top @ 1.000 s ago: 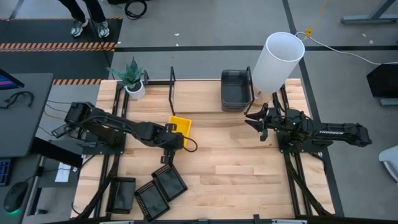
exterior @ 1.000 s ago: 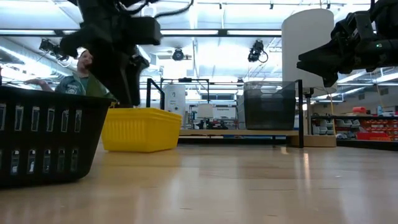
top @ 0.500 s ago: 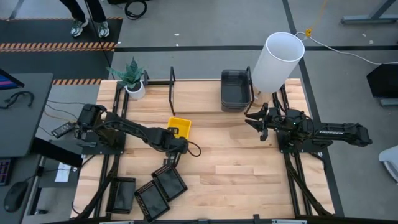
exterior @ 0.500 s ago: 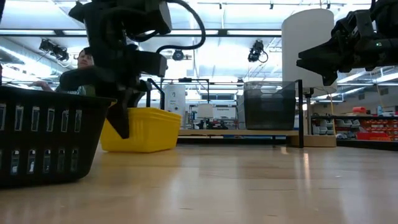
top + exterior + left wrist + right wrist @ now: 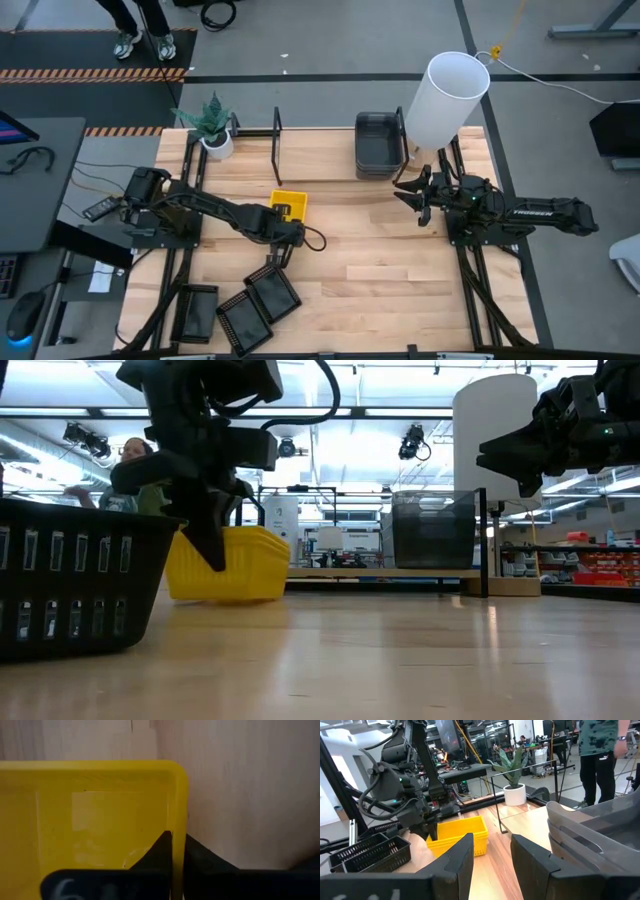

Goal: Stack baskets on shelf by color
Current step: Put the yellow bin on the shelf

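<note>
Baskets first: from above I see a bright yellow rectangular plastic basket lying mid-table on the plank tabletop, with my left gripper at its near edge. Smoky dark-grey baskets sit stacked on the light wooden shelf, beside a tall white cylinder. Three black perforated baskets lie near the front-left corner. My right gripper hovers apart from everything.

Low view: the yellow basket sits on the tabletop.

Left wrist: my fingers are pinched on the yellow basket's rim.

Right wrist: my fingers stand spread, holding nothing.
</note>
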